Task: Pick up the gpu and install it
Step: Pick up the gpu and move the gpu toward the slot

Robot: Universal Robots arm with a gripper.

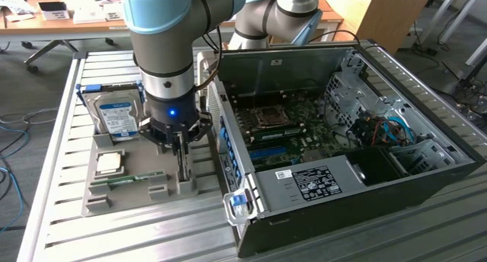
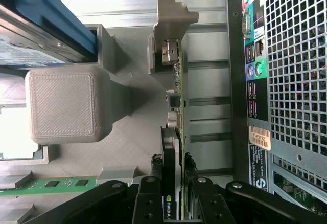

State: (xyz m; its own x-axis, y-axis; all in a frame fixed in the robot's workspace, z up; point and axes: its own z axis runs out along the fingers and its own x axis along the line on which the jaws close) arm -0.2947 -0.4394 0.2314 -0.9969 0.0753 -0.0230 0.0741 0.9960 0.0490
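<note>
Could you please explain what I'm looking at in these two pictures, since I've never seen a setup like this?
This is a robot arm with a pincer at its end. One picture comes from a camera off the arm, the other from a camera on its wrist, looking along the pincer. On the metal table sits a grey tray holding a hard drive, a processor chip and a green memory stick. On the exterior view's right stands an open computer case. The pincer is down at the gpu, which stands on edge in the tray; it grips the card.
</note>
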